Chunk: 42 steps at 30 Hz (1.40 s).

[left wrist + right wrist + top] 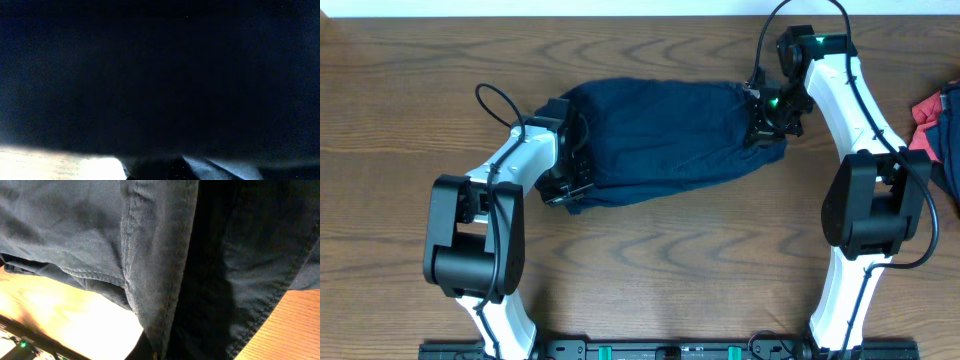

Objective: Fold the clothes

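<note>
Navy clothes (660, 140) lie bunched mid-bench (680, 270). The left tool (563, 183) is clenched on their left edge and the right tool (765, 125) on the right end. Gripping opposite ends probably lets both arms lift the cloth taut and fold it evenly.

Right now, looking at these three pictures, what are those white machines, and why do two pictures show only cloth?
Two white robot arms stand at a wooden table. The wide picture looks down from above; the other two come from cameras on the arms' wrists, so close that cloth fills them. On the table lies a navy garment. The left pincer and the right pincer are each shut on an end of it. At the right edge lies other cloth, red and blue.
</note>
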### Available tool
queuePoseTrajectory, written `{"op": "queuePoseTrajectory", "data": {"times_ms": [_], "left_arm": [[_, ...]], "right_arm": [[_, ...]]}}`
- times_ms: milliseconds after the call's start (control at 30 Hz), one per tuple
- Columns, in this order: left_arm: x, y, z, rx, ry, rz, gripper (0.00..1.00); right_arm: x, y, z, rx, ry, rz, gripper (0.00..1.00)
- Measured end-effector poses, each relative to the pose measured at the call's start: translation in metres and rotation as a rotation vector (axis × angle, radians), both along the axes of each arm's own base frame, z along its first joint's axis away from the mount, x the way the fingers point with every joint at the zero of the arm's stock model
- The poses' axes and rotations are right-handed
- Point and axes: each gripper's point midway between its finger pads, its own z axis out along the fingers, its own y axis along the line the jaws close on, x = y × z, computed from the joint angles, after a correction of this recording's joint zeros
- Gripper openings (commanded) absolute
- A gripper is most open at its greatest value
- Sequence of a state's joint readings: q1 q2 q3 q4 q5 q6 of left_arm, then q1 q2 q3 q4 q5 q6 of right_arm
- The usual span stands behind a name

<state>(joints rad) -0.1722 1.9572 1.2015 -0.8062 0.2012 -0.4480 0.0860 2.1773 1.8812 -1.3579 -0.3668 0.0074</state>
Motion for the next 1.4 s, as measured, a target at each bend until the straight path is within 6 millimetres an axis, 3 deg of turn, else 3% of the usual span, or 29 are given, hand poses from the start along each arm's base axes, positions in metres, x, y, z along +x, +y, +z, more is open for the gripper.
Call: {"op": "queuePoseTrajectory", "data": {"times_ms": [200, 333, 467, 667, 833, 1200, 1400], "left_arm": [[0.005, -0.008, 0.000, -0.006, -0.019, -0.019, 0.06], [0.007, -0.012, 0.000, -0.009, -0.032, -0.029, 0.06], [0.008, -0.013, 0.000, -0.013, -0.033, -0.030, 0.06], [0.009, -0.014, 0.000, -0.019, -0.037, -0.031, 0.06], [0.011, -0.017, 0.000, -0.032, -0.041, -0.031, 0.06], [0.011, -0.018, 0.000, -0.036, -0.043, -0.031, 0.06], [0.011, -0.018, 0.000, -0.037, -0.043, -0.031, 0.06]], "right_arm": [[0.009, -0.003, 0.002, -0.019, -0.036, -0.009, 0.01], [0.028, -0.011, 0.017, -0.038, -0.098, -0.051, 0.01], [0.046, -0.033, 0.032, -0.049, -0.152, -0.132, 0.01], [0.053, -0.060, 0.033, -0.063, -0.161, -0.213, 0.01], [0.052, -0.075, 0.033, -0.069, -0.147, -0.257, 0.01], [0.035, -0.082, 0.028, -0.113, -0.072, -0.278, 0.01], [0.012, -0.083, 0.004, -0.136, 0.027, -0.281, 0.01]]}}
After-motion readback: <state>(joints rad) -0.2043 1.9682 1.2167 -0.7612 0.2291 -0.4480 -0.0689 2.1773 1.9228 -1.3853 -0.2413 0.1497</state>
